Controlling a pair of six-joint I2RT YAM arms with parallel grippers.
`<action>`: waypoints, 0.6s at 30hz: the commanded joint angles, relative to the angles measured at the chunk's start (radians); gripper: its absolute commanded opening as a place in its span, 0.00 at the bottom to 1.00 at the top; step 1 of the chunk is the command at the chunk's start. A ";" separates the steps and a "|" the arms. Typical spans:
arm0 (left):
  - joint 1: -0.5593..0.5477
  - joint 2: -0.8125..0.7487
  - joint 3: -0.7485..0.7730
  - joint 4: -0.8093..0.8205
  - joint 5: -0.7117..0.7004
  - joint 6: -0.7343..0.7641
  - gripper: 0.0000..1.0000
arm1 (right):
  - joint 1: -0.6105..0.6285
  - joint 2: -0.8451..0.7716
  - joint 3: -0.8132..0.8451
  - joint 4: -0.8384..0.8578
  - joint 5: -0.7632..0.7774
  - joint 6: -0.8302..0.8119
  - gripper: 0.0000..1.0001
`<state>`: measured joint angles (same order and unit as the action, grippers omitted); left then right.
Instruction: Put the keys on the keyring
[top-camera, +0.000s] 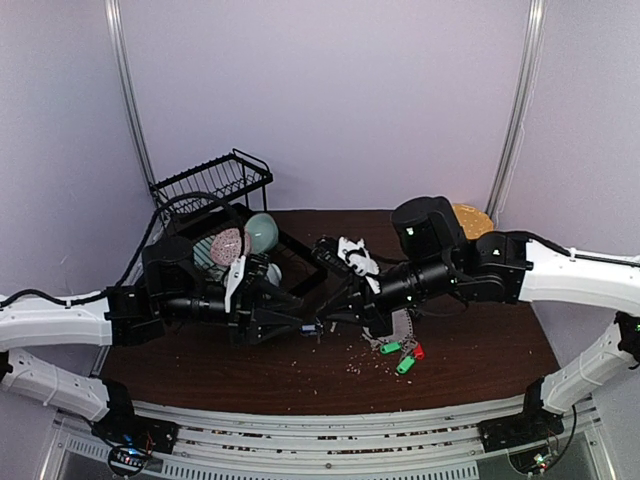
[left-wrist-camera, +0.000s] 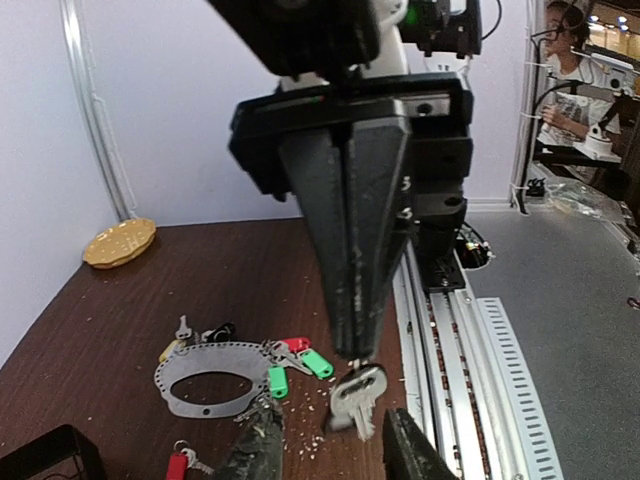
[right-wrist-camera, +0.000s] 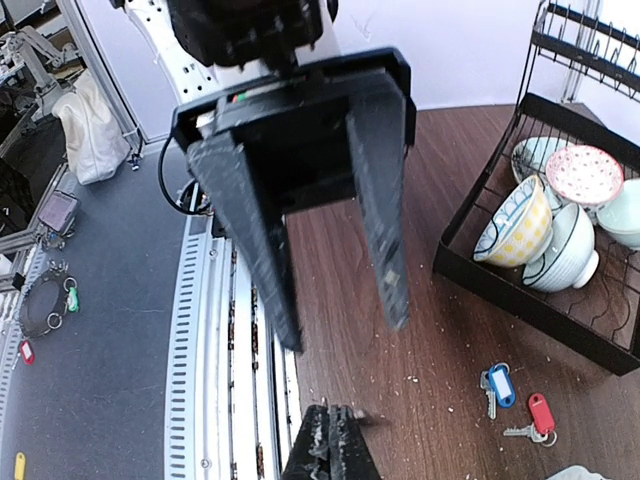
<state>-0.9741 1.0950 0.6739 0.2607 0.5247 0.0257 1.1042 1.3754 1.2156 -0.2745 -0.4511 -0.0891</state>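
Note:
A bare silver key (left-wrist-camera: 357, 397) hangs above the table's near edge, and my right gripper (left-wrist-camera: 357, 350) is shut on its top. My left gripper (left-wrist-camera: 330, 412) is open, its fingertips still short of that key. In the right wrist view the right gripper (right-wrist-camera: 331, 408) is shut and the key is hidden below its tips. The flat grey keyring (left-wrist-camera: 215, 355) lies on the table with green-tagged keys (left-wrist-camera: 277, 381) and a red-tagged one (left-wrist-camera: 295, 344) at its rim. A blue-tagged key (right-wrist-camera: 500, 385) and a red-tagged key (right-wrist-camera: 540, 412) lie loose.
A black dish rack (right-wrist-camera: 500, 290) holding several bowls (right-wrist-camera: 520, 220) stands at the back left. A yellow-orange plate (left-wrist-camera: 120, 242) sits at the back right corner. Crumbs are scattered round the keyring. The table's metal rail (left-wrist-camera: 450, 330) runs just below the grippers.

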 joint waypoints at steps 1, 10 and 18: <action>-0.051 0.050 0.062 0.028 0.062 0.034 0.36 | 0.006 -0.025 -0.034 0.073 -0.009 -0.016 0.00; -0.071 0.080 0.071 0.028 -0.016 0.051 0.13 | 0.006 -0.053 -0.067 0.110 -0.018 -0.013 0.00; -0.071 0.087 0.072 0.029 -0.080 0.052 0.23 | 0.005 -0.061 -0.075 0.122 -0.020 -0.014 0.00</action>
<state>-1.0409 1.1793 0.7185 0.2615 0.4725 0.0650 1.1065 1.3415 1.1519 -0.1844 -0.4580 -0.1017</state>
